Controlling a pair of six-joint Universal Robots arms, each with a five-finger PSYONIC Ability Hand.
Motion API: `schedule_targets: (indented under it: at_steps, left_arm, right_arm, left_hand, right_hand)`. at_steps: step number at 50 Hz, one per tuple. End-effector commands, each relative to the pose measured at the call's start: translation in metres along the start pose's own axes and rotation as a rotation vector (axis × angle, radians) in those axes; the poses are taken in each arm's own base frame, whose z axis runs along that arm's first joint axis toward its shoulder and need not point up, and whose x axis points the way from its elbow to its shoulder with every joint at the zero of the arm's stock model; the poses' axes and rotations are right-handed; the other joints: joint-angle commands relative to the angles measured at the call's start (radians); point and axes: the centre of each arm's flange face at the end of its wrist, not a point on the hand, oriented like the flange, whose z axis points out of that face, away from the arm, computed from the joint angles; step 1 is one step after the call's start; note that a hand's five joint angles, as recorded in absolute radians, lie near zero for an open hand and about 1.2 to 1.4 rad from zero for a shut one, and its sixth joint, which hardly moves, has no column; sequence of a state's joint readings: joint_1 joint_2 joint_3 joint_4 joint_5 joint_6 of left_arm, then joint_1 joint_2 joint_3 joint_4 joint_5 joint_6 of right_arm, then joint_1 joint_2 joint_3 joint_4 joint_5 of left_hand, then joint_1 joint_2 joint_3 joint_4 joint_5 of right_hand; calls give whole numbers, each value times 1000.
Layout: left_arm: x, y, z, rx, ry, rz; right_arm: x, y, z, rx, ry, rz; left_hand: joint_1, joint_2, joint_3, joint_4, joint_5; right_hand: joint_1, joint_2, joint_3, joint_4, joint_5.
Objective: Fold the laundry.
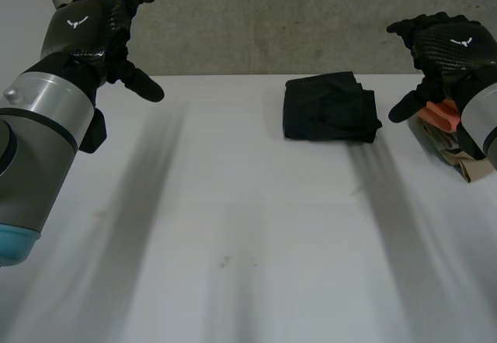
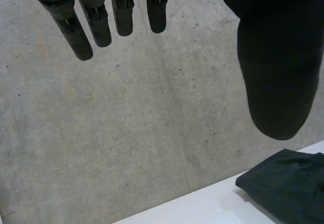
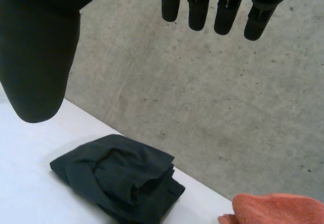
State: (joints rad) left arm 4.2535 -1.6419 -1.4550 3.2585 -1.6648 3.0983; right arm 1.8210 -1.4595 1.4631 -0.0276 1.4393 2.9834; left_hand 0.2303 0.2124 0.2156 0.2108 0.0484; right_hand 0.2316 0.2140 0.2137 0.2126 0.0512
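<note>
A folded black garment (image 1: pixel 330 109) lies on the white table (image 1: pixel 233 226) toward its far side, right of centre. It also lies below the thumb in the right wrist view (image 3: pixel 121 181), and its corner sits past the thumb in the left wrist view (image 2: pixel 288 183). My left hand (image 1: pixel 97 32) hovers raised at the far left, fingers (image 2: pixel 96 19) straight, empty. Raised at the far right, my right hand (image 1: pixel 443 48) hangs over a pile of clothes, fingers (image 3: pixel 225 6) straight and holding nothing.
A pile of clothes with an orange piece (image 1: pixel 441 114) on top and a beige one (image 1: pixel 466 164) beneath sits at the table's right edge; the orange cloth (image 3: pixel 276 209) lies beside the black garment. A grey concrete wall (image 1: pixel 272 17) stands behind the table.
</note>
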Motion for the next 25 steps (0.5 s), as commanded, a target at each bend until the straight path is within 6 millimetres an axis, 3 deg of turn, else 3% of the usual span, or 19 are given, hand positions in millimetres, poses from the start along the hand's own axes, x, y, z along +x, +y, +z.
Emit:
schedule_targets:
  at_steps: [1,9,13,17,18,25]
  left_arm:
    - [3,3,1,-8,37,1]
    - [5,5,3,-15,90,1]
    - [5,5,4,-12,90,1]
    - [5,6,6,-4,91,3]
    - [5,7,7,-3,91,3]
    - [5,14,9,-12,89,3]
  right_arm:
    - [-3,23,14,-64,-24,-73]
    - [-8,37,29,-60,-36,-170]
    - [-9,52,55,-4,-44,-194]
    - [-15,85,94,31,-76,-225]
    - [-17,101,109,25,-86,-243]
    - [-32,151,153,29,-108,-359]
  left_hand:
    - [-52,-34,-37,-32,-45]
    - [-52,-34,-37,-32,-45]
    - [-52,-34,-37,-32,-45]
    - [-52,-34,-37,-32,-45]
    - [-52,-34,-37,-32,-45]
    - [-52,-34,-37,-32,-45]
  right_hand:
    - [-57,-40,-39,-38,-51]
    - [-57,-40,-39,-38,-51]
    - [-57,-40,-39,-38,-51]
    - [-57,-40,-39,-38,-51]
    - [-57,-40,-39,-38,-51]
    - [-57,-40,-39,-38,-51]
